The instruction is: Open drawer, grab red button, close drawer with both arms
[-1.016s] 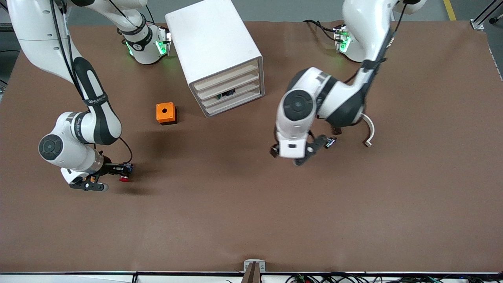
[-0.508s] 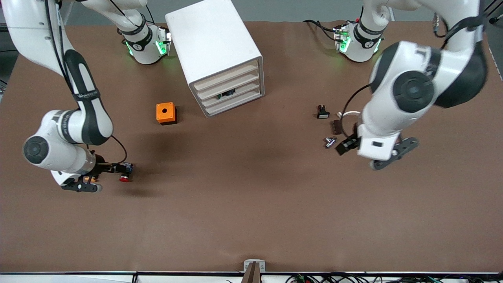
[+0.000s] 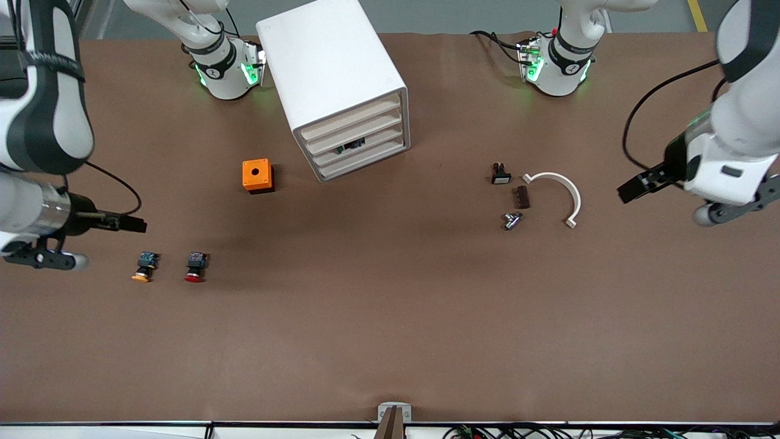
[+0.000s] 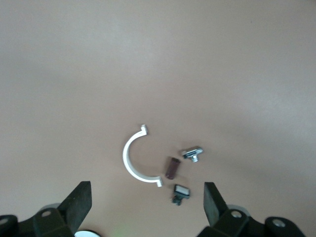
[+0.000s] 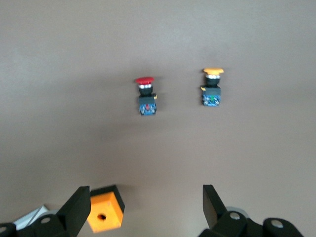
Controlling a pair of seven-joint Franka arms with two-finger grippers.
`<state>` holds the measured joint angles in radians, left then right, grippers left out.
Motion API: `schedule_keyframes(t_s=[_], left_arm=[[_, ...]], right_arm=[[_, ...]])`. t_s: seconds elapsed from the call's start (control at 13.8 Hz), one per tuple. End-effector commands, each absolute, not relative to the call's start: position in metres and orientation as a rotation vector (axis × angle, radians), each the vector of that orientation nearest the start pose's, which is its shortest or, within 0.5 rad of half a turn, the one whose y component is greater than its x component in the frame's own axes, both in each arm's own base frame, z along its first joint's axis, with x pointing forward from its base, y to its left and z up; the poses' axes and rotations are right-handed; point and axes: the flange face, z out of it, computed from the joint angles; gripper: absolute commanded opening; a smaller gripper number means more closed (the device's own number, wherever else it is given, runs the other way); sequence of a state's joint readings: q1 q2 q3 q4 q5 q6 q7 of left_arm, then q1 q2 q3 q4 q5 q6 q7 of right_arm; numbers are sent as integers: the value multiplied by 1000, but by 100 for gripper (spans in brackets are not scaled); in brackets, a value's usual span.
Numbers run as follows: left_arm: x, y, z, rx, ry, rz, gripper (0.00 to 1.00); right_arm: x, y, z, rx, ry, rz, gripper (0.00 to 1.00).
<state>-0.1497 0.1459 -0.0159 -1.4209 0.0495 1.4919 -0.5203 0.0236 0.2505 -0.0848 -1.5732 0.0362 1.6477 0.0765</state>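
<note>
Presently the button [image 3: 195, 267], red cap on a dark body, is seen lying on its side on the brown table [image 3: 390, 329], well nearer the front camera than the orange box [image 3: 257, 175] and toward the right arm's end. It is flanked closely by the yellow-capped button [image 3: 144, 267], the two being apart. The right gripper [image 3: 125, 223] is held in the air over bare table toward that same end, clear of both buttons; its fingers [image 5: 75, 210] are spread wide and nothing is gripped. In the right wrist view the button [image 5: 145, 96] is seen well out from the fingertips.

The left gripper [image 3: 637, 186] is held over the table near the left arm's end, its fingers [image 4: 80, 204] likewise wide apart and empty. The white half-ring [image 3: 557, 192], a dark brown block [image 3: 522, 197], a small metal part [image 3: 510, 220] and a black switch [image 3: 500, 174] are grouped on the table nearby.

The drawer [image 3: 359, 145] is seen pushed in among the others in the white cabinet [image 3: 329, 67], its front facing open table. Wide bare surface is left around the button on the side toward the front camera.
</note>
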Motion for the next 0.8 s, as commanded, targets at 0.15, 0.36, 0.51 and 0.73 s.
schedule_keyframes(t_s=[0.15, 0.36, 0.51, 0.73], left_arm=[[533, -62, 620, -3058, -286, 95, 100], [512, -49, 625, -3071, -197, 72, 100], [506, -51, 632, -3075, -170, 50, 100], [502, -55, 635, -3079, -161, 42, 100]], right_arm=[[589, -35, 544, -3121, 247, 206, 100], [583, -39, 553, -3148, 222, 220, 100], [584, -37, 561, -3160, 212, 204, 100], [582, -44, 590, -3202, 245, 208, 100]])
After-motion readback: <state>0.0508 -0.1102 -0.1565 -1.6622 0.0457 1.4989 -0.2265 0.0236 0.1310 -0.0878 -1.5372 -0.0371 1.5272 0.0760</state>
